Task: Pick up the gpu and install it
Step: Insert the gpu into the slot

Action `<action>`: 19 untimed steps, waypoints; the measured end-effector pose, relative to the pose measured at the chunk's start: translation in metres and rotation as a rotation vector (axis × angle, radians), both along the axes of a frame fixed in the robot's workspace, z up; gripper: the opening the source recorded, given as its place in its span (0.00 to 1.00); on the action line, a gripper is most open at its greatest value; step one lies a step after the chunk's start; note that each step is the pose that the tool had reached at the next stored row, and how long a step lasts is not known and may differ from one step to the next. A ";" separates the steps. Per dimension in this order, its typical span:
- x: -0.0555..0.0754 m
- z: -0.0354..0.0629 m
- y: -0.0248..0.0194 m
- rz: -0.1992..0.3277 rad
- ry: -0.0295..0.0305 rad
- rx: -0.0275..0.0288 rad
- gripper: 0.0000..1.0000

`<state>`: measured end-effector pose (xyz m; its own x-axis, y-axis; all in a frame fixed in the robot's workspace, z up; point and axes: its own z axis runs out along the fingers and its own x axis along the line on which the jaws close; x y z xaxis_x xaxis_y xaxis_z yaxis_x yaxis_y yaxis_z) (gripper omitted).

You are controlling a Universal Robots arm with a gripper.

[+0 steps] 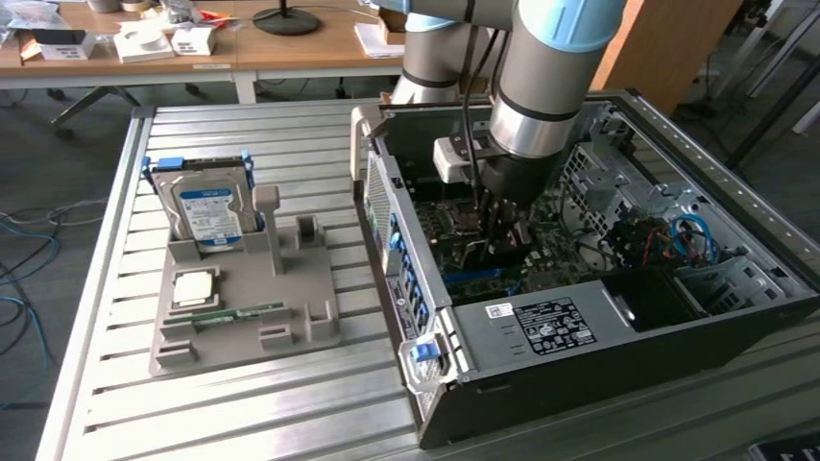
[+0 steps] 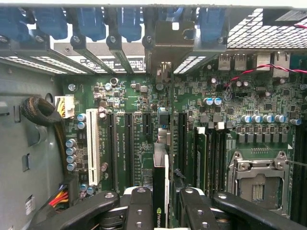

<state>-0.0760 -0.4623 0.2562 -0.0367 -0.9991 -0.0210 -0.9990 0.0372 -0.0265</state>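
My gripper (image 1: 494, 229) reaches down into the open computer case (image 1: 423, 288), over the green motherboard (image 2: 127, 98). It is shut on the gpu (image 2: 160, 163), a thin dark card seen edge-on between the two black fingers (image 2: 140, 206). The card runs along a black expansion slot of the board, and its grey metal end bracket (image 2: 168, 40) stands against the case's rear slot openings. In the exterior view the gpu (image 1: 493, 248) is a dark sliver under the gripper, close to the board. Whether its edge is seated in the slot I cannot tell.
On the slatted table a grey holder (image 1: 288, 317) carries a silver hard drive (image 1: 207, 206), a square chip (image 1: 194, 286) and a slim green memory stick (image 1: 237, 314). Inside the case are a power supply (image 1: 539, 325), red and blue cables (image 1: 677, 238), a white slot (image 2: 92, 143) and a processor socket (image 2: 259, 184).
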 end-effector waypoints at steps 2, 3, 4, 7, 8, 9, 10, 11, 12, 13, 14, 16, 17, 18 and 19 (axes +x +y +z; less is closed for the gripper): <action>0.000 -0.0020 0.0001 0.000 -0.0001 0.0003 0.26; 0.000 -0.0021 0.0000 0.000 -0.0001 0.0002 0.26; 0.000 -0.0021 0.0000 0.000 -0.0001 0.0001 0.26; 0.000 -0.0021 0.0000 0.000 0.0000 0.0001 0.26; 0.000 -0.0032 0.0001 0.000 -0.0002 0.0004 0.26; 0.000 -0.0040 0.0001 0.000 -0.0002 0.0004 0.26; 0.000 -0.0039 0.0000 0.000 -0.0001 0.0002 0.26; 0.000 -0.0039 0.0000 0.000 0.0000 0.0002 0.26; 0.000 -0.0039 0.0000 0.000 -0.0001 0.0002 0.26; 0.000 -0.0039 0.0001 0.000 0.0000 0.0002 0.26; -0.001 -0.0039 0.0003 0.000 -0.0001 0.0002 0.26; -0.001 -0.0040 0.0003 0.000 -0.0001 0.0002 0.26; -0.001 -0.0040 0.0003 0.001 0.0000 0.0001 0.26; -0.001 -0.0040 0.0003 0.002 0.0000 0.0001 0.26; -0.001 -0.0040 0.0003 0.003 0.0000 0.0001 0.26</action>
